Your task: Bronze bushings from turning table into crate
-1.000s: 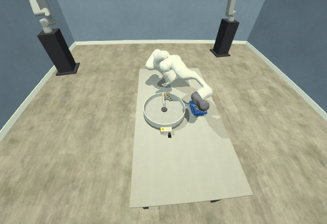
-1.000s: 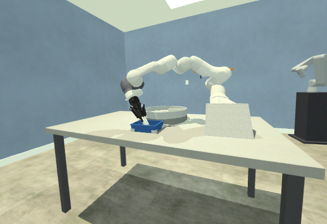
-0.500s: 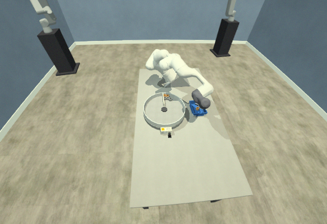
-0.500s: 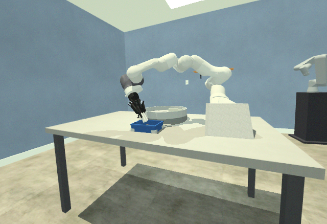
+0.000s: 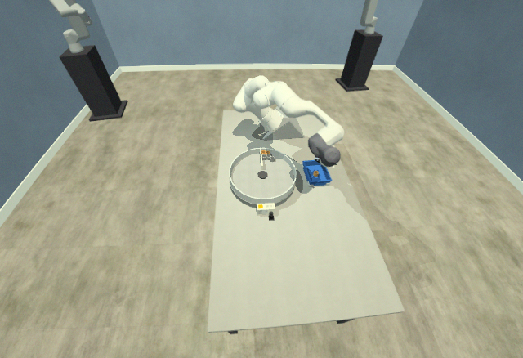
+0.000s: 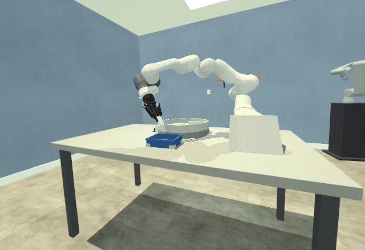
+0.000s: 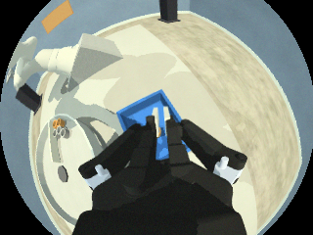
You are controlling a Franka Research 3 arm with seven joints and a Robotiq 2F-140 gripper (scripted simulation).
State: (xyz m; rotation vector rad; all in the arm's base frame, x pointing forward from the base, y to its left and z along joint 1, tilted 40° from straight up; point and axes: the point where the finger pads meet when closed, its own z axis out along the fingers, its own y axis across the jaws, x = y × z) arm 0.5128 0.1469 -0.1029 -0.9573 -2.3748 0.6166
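Fingers (image 6: 160, 121) nearly together, pinching nothing; remaining bronze bushings (image 5: 265, 152) (image 7: 59, 123) well left of fingers in wrist view

From my top view, the crate (image 5: 309, 177) (image 6: 163, 141) (image 7: 141, 105) at three o'clock of the pale grey turning table (image 5: 233, 191) (image 6: 188, 128) (image 7: 41, 168) is solid blue. I see orange-brown bushings (image 5: 265, 152) (image 7: 59, 123) near the turning table's twelve o'clock, a dark grey hub (image 5: 262, 174) (image 7: 63, 173) central, and mottled beige flooring (image 5: 139, 227) (image 6: 35, 188) (image 7: 245, 88).
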